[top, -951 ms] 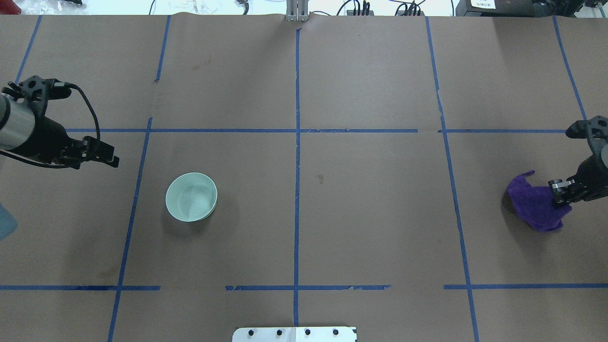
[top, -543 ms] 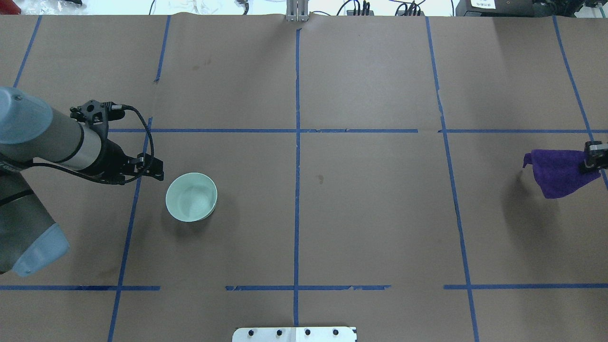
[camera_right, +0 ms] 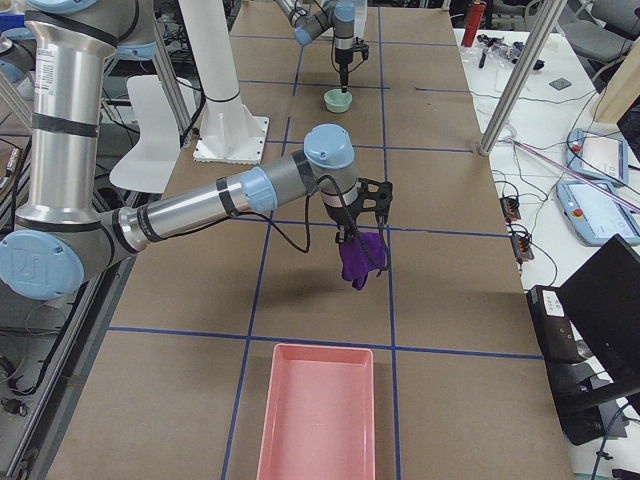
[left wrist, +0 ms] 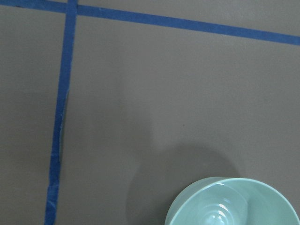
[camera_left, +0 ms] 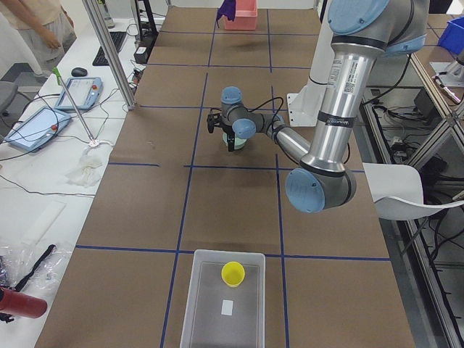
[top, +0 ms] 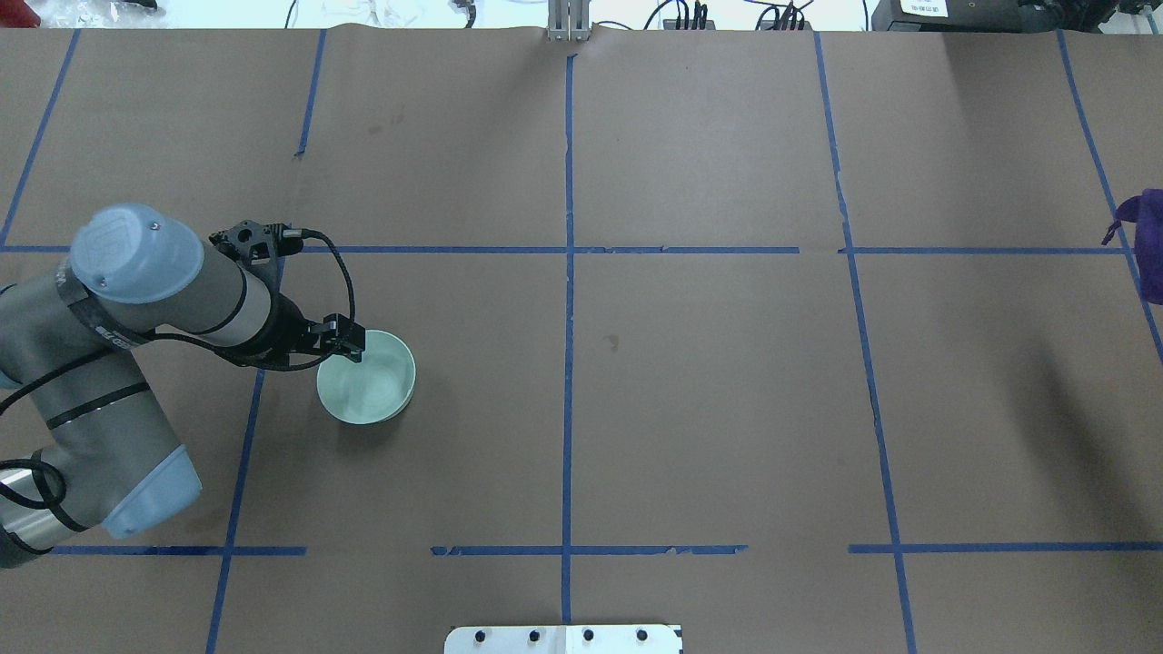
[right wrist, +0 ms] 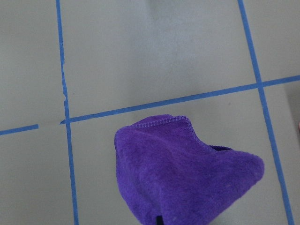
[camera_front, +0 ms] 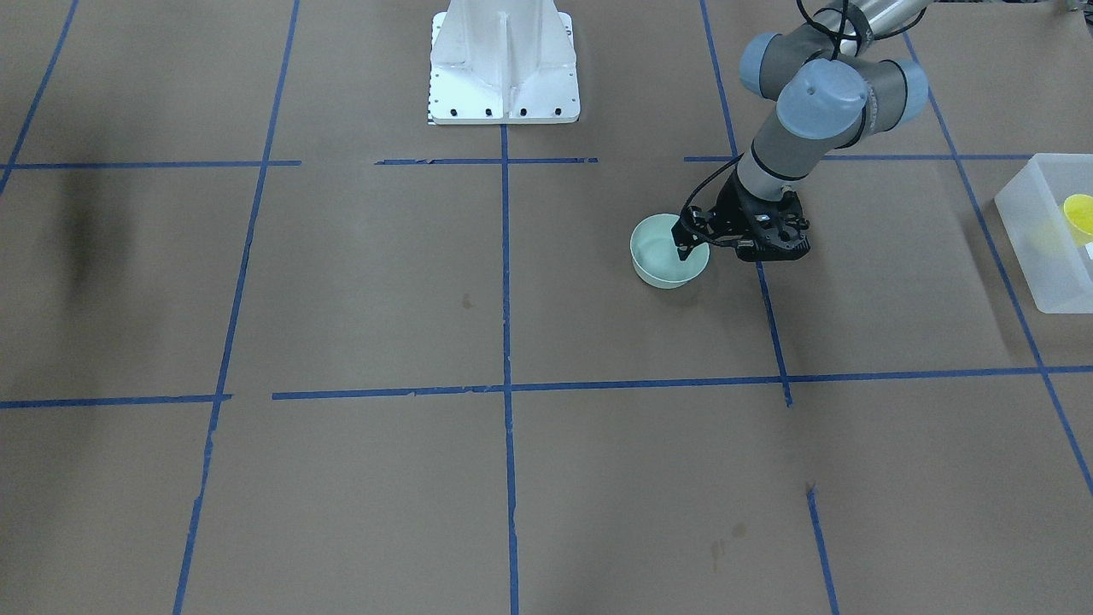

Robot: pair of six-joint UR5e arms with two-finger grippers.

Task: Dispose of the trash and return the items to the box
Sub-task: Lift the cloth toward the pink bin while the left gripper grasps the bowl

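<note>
Directly beneath our left gripper [top: 351, 345] the bowl [top: 368, 381] is sitting, rim under the tips; jaws possibly spread, but we are failing to tell. A rim-only bite is risking tipping or skidding it. Box [camera_front: 1037, 265] is waiting well apart, past the wrist.

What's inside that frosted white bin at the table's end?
A yellow cup and a small white patch show inside the bin; its near end is out of frame.
</note>
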